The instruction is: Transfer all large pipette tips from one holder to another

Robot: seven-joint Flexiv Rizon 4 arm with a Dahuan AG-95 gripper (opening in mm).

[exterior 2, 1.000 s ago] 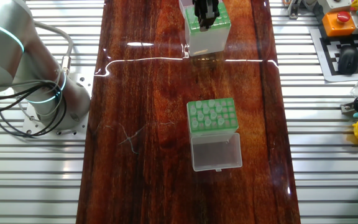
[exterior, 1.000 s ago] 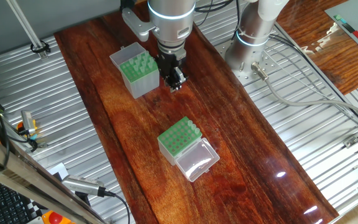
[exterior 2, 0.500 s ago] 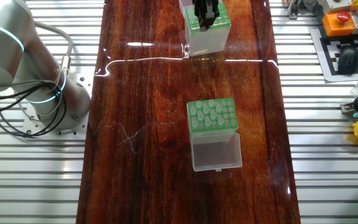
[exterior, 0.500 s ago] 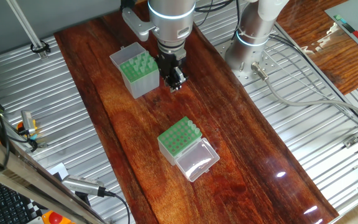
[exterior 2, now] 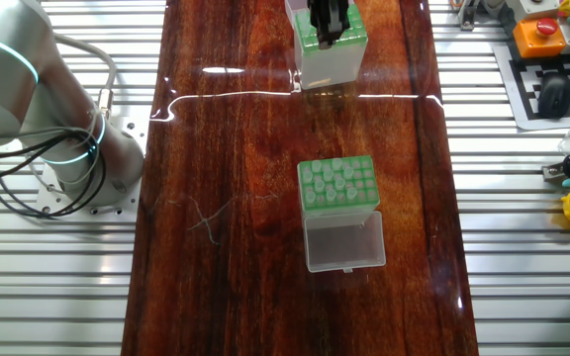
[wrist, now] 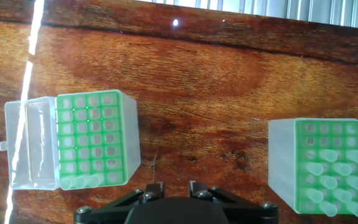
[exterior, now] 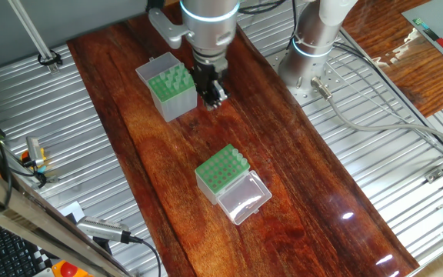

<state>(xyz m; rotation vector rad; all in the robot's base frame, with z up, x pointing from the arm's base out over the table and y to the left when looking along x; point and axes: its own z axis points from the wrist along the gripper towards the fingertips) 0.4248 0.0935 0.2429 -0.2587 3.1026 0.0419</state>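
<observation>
The taller grey-sided holder (exterior: 166, 86) stands at the far left of the wooden table and carries several large pipette tips (wrist: 328, 177) in its green plate (wrist: 327, 163). The shorter holder (exterior: 221, 171) with its clear lid (exterior: 244, 198) laid open sits mid-table; a short row of tips (wrist: 81, 182) shows at one edge of its plate (wrist: 93, 138). My gripper (exterior: 213, 95) hangs above the bare wood just right of the taller holder. In the hand view its fingers (wrist: 151, 189) stand apart, the gripper (wrist: 174, 188) open with only wood between them.
The arm's base (exterior: 308, 54) stands on the ribbed metal bench to the right of the wood. Cables (exterior: 375, 115) trail across that bench. A keyboard and an orange button box (exterior 2: 540, 35) lie beyond the table's near left side.
The gripper has shifted slightly up and to the left in one fixed view. Both holders stay where they were.
</observation>
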